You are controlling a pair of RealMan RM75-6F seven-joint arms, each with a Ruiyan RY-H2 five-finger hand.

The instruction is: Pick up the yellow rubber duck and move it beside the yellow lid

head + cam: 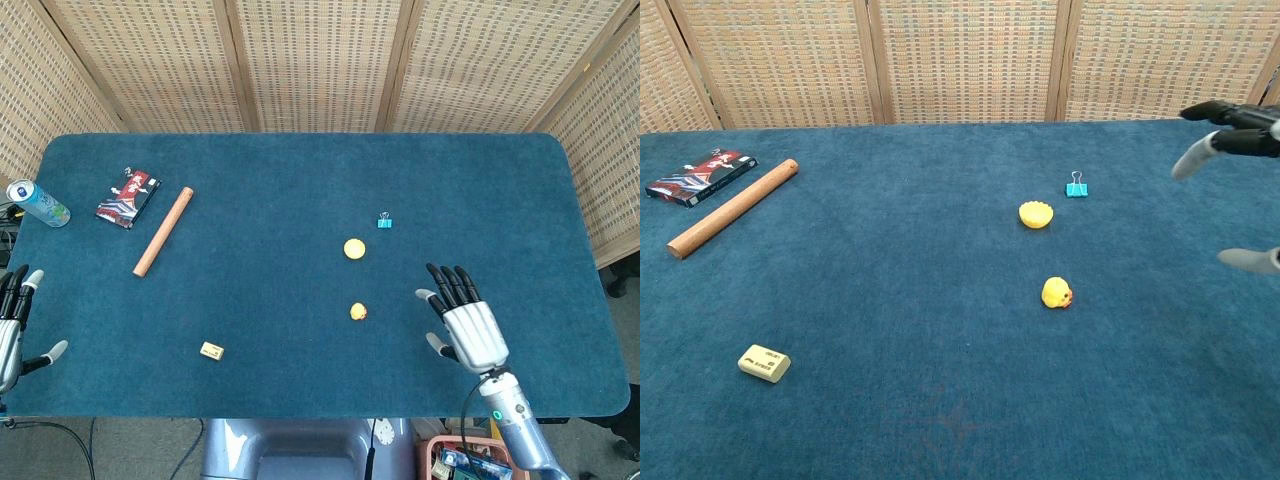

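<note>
The small yellow rubber duck [358, 311] [1057, 293] sits on the blue table, a short way in front of the round yellow lid [354, 248] [1036, 214]. My right hand [463, 323] [1238, 150] hovers open to the right of the duck, fingers spread, holding nothing; only its fingertips show at the chest view's right edge. My left hand [12, 325] is open at the table's front-left edge, far from both objects.
A teal binder clip [385, 221] [1077, 187] lies behind and right of the lid. On the left are a wooden rod [163, 231] [732, 207], a printed packet [128, 198] [700, 176], a can [38, 203] and a yellow eraser [211, 350] [764, 363].
</note>
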